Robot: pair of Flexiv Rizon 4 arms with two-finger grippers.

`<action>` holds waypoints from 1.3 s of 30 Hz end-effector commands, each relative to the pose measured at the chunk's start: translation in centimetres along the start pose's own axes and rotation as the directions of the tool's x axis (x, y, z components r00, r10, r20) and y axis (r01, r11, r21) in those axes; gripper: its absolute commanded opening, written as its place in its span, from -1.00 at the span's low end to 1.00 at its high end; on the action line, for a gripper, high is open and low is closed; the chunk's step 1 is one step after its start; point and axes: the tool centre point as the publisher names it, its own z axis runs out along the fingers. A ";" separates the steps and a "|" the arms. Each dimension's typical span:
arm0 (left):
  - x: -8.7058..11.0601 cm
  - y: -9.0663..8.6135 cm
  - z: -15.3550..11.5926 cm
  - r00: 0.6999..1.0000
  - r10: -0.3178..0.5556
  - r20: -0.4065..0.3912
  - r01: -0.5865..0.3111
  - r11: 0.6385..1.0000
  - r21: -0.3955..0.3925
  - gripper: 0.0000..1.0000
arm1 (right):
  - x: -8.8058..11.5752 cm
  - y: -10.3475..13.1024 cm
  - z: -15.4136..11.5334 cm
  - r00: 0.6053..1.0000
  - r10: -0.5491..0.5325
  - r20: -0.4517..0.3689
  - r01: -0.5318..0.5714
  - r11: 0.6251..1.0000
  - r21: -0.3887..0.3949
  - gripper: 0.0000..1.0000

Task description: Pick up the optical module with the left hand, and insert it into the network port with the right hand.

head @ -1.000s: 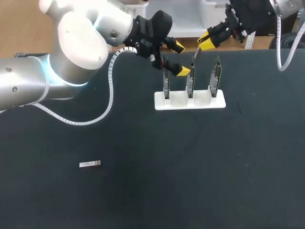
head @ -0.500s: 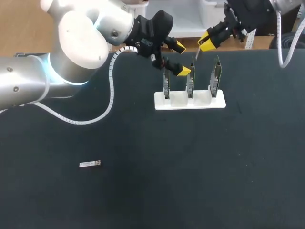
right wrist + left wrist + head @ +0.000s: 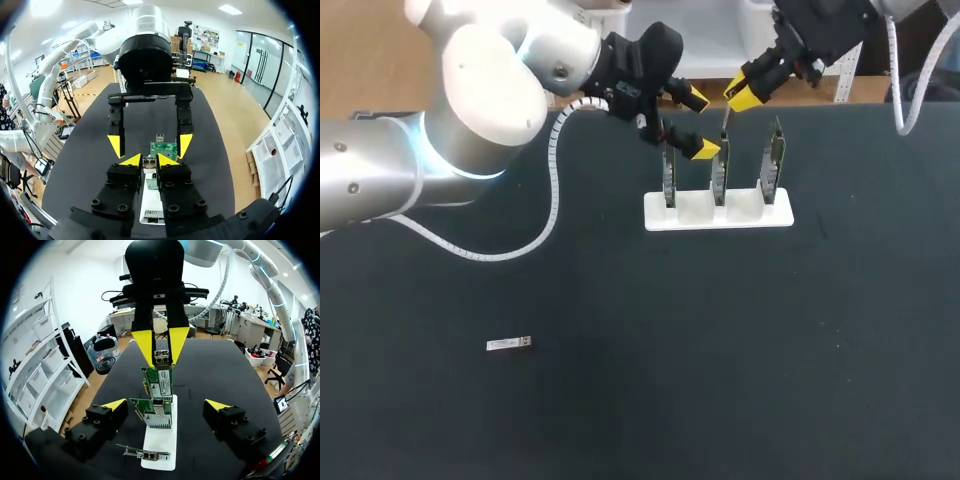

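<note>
My right gripper (image 3: 744,92) hangs above the middle network card (image 3: 719,168), shut on a small silver optical module (image 3: 149,162) that shows between its yellow tips (image 3: 149,161). From the left wrist, that module (image 3: 161,358) sits just above a card's port end. Three green cards stand in a white holder (image 3: 718,213). My left gripper (image 3: 700,124) is open beside the left card (image 3: 669,175), its fingers (image 3: 165,405) straddling the row of cards without touching. A second optical module (image 3: 509,344) lies flat on the black table, far to the left and nearer the front.
The right card (image 3: 773,165) stands at the holder's far end. The two grippers face each other closely over the holder, the left gripper (image 3: 150,145) just beyond the right one's fingertips. Black table (image 3: 740,360) spreads around the holder.
My right gripper has shifted a little to the left with the module, nearer the middle card. The left arm and the module on the table have stayed put.
</note>
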 end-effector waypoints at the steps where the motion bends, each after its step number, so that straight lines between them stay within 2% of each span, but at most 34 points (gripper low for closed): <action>1: -0.1 0.2 0.1 1.000 -0.001 -0.005 0.001 1.000 0.003 1.00 | -0.2 -0.8 0.2 1.000 -0.003 -0.025 0.002 1.000 -0.019 -1.00; 39: -0.1 0.2 0.1 1.000 -0.001 -0.005 0.001 1.000 0.003 1.00 | 0.7 -0.6 0.7 0.995 0.057 -0.085 -0.056 0.998 0.024 -1.00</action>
